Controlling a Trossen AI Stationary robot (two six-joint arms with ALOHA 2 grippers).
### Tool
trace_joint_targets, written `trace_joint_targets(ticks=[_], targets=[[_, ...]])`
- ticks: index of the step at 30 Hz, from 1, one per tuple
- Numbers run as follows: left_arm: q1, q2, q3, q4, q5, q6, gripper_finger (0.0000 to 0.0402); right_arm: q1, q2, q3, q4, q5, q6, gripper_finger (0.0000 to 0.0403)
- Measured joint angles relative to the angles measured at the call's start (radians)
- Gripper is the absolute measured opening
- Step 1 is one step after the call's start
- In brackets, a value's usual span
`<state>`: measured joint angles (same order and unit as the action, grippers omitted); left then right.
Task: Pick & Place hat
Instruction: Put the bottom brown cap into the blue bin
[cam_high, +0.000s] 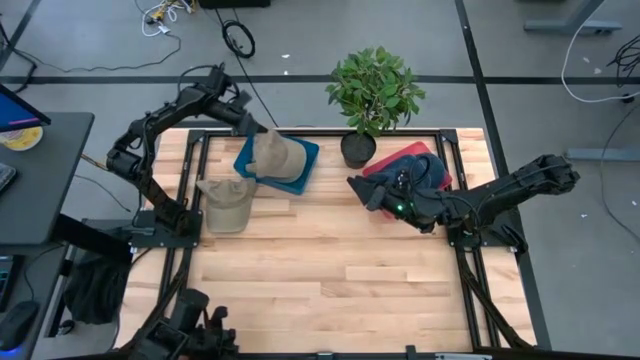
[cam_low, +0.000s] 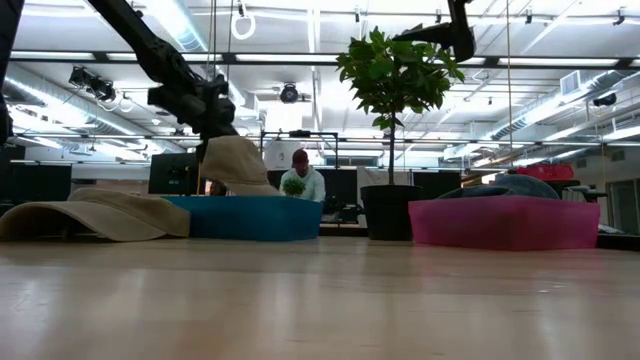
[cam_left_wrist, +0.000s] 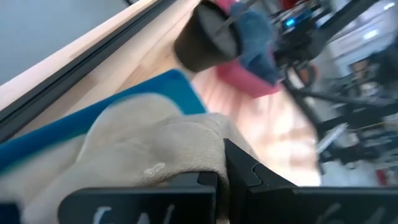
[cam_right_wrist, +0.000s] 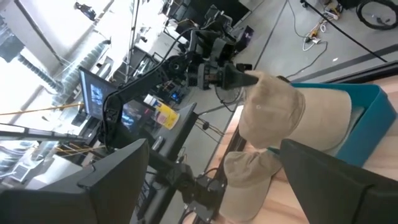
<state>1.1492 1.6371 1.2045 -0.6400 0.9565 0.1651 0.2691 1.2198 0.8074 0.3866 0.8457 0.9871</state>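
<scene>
Table (cam_high: 340, 280): light wood top in a black frame; the whole near half lies bare, and everything stands along the far edge.
Left arm (cam_high: 150, 140): reaches in from the left side and over the far-left corner.
Right arm (cam_high: 500, 195): comes in high from the right edge, its wrist over the middle right of the table.
Plant (cam_high: 372, 90): in a dark pot at the far edge, between the two bins; its leaves spread above the pot and stand between the grippers' working areas.
Blue bin (cam_high: 300, 172): far left of centre, just left of the pot; in the low view its wall (cam_low: 250, 218) sits flat on the wood.
Red bin (cam_high: 385, 160): far right of centre, touching or just beside the pot; dark blue hats (cam_high: 425, 172) are heaped in it.
Held hat (cam_high: 278, 155): tan cap, hanging above the blue bin, its crown clear of the bin's rim in the low view (cam_low: 235, 165).
Second hat (cam_high: 226, 203): tan cap lying on the wood, just beside the blue bin's left wall.
Left gripper (cam_high: 248, 122): closed on the held hat's fabric, over the bin's far corner.
Right gripper (cam_high: 362, 190): fingers spread wide with nothing between them, over the red bin.
Room: open wood lies between the two grippers; the frame rails run close along both sides.
Background: a person (cam_low: 300, 180) sits far behind the table.
</scene>
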Motion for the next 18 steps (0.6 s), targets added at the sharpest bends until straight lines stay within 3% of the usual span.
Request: trace_joint_targets(ticks=[6, 12, 18], targets=[[-0.007, 0.0, 0.0, -0.066, -0.145, 0.113, 0.0005, -0.014, 0.0, 0.0, 0.0, 0.002, 0.0, 0.0366], [-0.01, 0.0, 0.0, -0.046, -0.355, 0.138, 0.0005, -0.029, 0.0, 0.0, 0.0, 0.001, 0.0, 0.0366], [-0.01, 0.0, 0.0, 0.016, -0.392, 0.116, 0.0005, -0.032, 0.0, 0.0, 0.0, 0.0, 0.0, 0.0366]])
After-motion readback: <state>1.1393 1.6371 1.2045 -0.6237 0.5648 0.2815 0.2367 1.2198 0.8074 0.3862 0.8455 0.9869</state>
